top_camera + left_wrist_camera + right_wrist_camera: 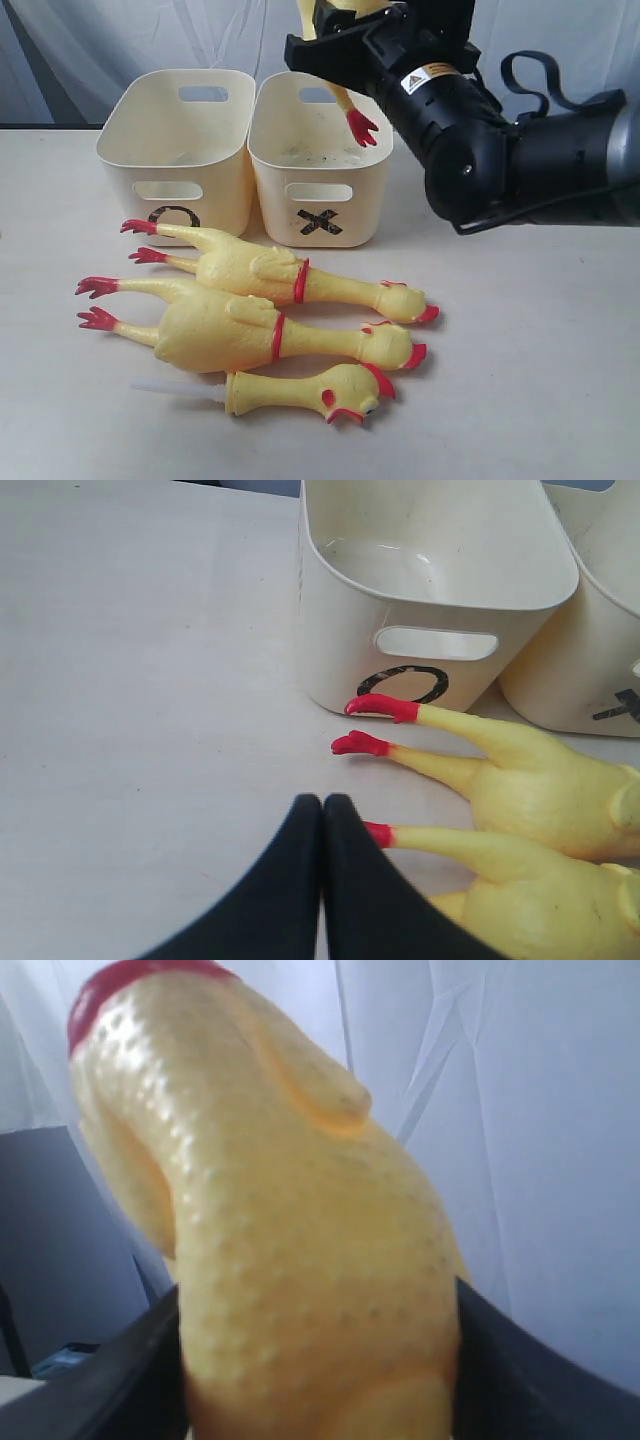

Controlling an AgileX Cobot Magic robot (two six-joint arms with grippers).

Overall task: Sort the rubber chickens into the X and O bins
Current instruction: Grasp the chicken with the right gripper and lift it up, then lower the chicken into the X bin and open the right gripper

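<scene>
My right gripper (335, 45) hangs above the X bin (362, 195), shut on a long rubber chicken (300, 1240). That chicken's red foot (361, 127) dangles over the bin's opening. The black fingers (110, 1380) press both sides of its yellow body. Two long chickens (270, 275) (240, 335) and a short one with a white stick (300, 392) lie on the table in front of the bins. The O bin (130, 165) stands left of the X bin. My left gripper (322, 805) is shut and holds nothing, up off the table; the exterior view does not show it.
The two bins touch side by side near the table's back edge, with a white curtain behind them. The O bin (340, 670) looks to hold nothing. Bare tabletop (540, 380) stretches to the right of the lying chickens.
</scene>
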